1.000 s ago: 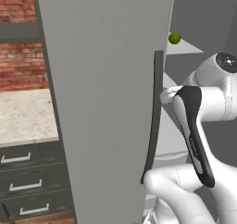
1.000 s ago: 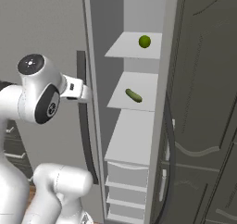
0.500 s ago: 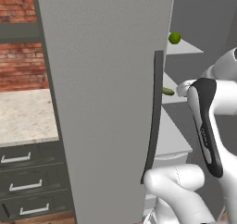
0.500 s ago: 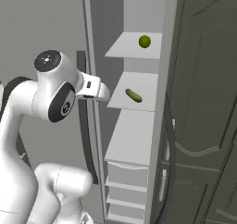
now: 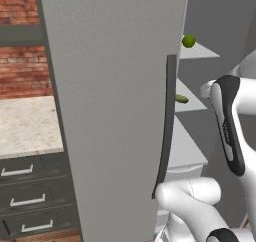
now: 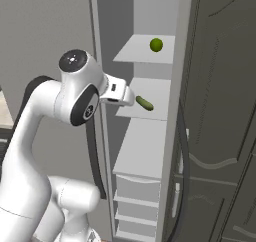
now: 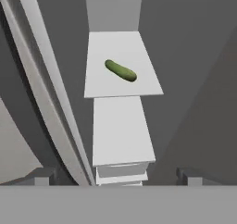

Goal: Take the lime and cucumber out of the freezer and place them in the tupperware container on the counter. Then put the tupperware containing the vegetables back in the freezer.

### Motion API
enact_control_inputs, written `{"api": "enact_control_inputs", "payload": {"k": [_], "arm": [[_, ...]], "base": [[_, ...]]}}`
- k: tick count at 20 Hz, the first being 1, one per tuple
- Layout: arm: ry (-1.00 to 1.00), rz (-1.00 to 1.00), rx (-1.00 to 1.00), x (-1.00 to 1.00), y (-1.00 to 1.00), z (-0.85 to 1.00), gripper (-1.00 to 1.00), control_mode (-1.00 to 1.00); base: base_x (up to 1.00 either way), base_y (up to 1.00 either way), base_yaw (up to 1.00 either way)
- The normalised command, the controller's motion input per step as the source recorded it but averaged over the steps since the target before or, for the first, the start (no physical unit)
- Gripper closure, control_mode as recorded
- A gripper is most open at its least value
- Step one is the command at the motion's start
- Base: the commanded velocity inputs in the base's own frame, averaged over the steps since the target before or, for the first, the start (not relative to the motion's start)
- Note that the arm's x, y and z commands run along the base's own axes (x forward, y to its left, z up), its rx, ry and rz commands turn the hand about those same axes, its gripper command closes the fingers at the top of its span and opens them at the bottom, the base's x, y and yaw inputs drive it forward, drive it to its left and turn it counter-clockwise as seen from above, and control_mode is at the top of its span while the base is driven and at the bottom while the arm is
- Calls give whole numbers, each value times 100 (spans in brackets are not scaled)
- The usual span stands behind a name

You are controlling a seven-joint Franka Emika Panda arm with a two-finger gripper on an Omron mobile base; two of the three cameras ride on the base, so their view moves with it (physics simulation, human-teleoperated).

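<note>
Change: over the last second the arm swings from beside the door handle toward the open freezer (image 6: 145,151), its hand now just short of the front edge of the middle shelf; the cucumber and lime lie where they did.
Cucumber (image 7: 121,71): lies flat and slantwise on the middle shelf (image 7: 139,86), near its centre, well ahead of the fingertips and untouched.
Lime (image 6: 156,45): sits on the shelf above, toward the back, apart from the cucumber.
Why so placed: both are stored on separate open shelves, so each likely needs its own reach; the cucumber looks the nearer target, since the hand points at it.
Freezer door (image 5: 115,111): swung wide, its long dark handle (image 5: 165,131) toward the robot, leaving the shelves clear to enter.
End effector (image 7: 115,174): fingers spread wide, nothing between them.
Arm pose: elbow raised high, forearm roughly level, wrist aimed into the compartment at middle-shelf height.
Table (image 5: 25,126): beige top left of the door; the tupperware container is not visible here.
</note>
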Motion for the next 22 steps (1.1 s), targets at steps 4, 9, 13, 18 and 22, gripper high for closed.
{"api": "enact_control_inputs", "payload": {"k": [4, 9, 13, 18, 22], "arm": [[0, -4, 0, 21, -14, 34, -100, -100], [0, -2, 0, 30, -6, 33, -100, -100], [-10, 0, 0, 32, -3, 25, -100, -100], [-12, 0, 0, 25, -14, 28, -100, -100], [0, -2, 1, 28, -22, 23, -100, -100]], "base": [[0, 0, 0], [0, 0, 0], [0, 0, 0], [0, 0, 0], [0, 0, 0]]}}
